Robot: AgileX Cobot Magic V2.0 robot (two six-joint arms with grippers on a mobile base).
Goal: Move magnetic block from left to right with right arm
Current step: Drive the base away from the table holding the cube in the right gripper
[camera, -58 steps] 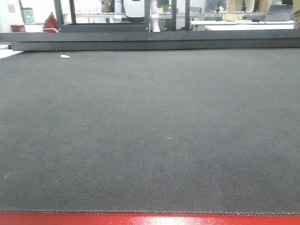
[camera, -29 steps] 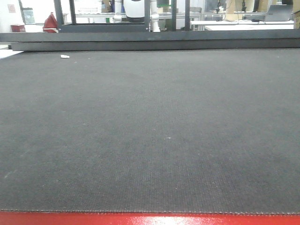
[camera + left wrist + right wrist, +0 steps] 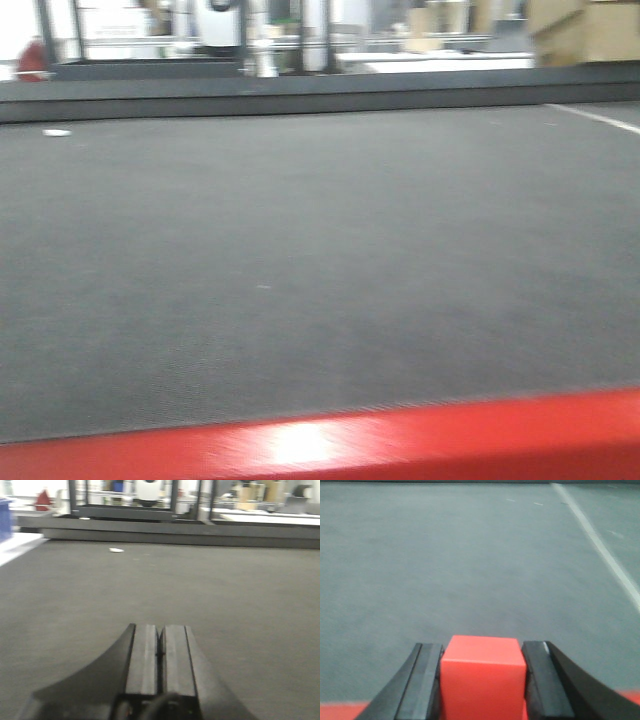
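Observation:
In the right wrist view the magnetic block (image 3: pixel 483 675), a small plain red cube, sits squeezed between two black fingers. My right gripper (image 3: pixel 482 647) is shut on it, one finger pressed to each side face, well above the dark grey mat (image 3: pixel 470 560). My left gripper (image 3: pixel 160 627) shows in the left wrist view with its pads pressed together and nothing between them, also above the mat. Neither gripper nor the block appears in the front view.
A white line (image 3: pixel 600 545) crosses the mat at the right. A red strip (image 3: pixel 400 440) borders the mat's near edge. A raised dark ledge (image 3: pixel 300 100) runs along the far side, with cardboard boxes (image 3: pixel 585 28) beyond it at the right. A white scrap (image 3: pixel 116 550) lies far left.
The front view has swung: the scene slid left and is blurred, and the cardboard boxes and the white line have come into sight at the right.

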